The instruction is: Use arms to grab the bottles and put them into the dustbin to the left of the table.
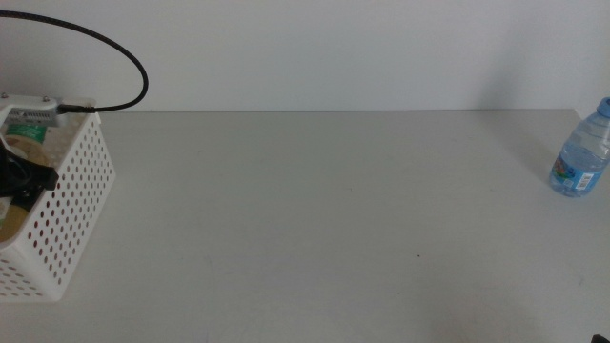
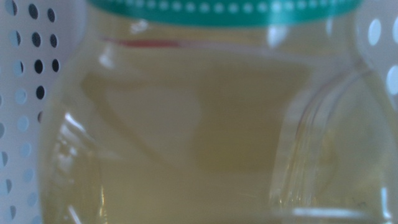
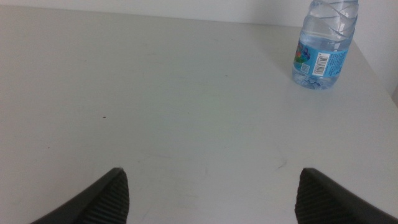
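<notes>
Tea bottle [image 2: 199, 124] inside the dustbin [image 1: 71, 205]; water bottle [image 1: 581, 148] left on the table [image 1: 315, 219].

Left gripper [image 1: 24, 181] is seen in the open dustbin at the table's left edge; its jaw state cannot be told, as its wrist view is filled by yellow tea bottle against perforated wall. Right gripper [image 3: 208, 196] is spread wide over bare tabletop, nothing between the jaws. Water bottle is stood upright near the table's right edge, well apart from the dustbin.
</notes>
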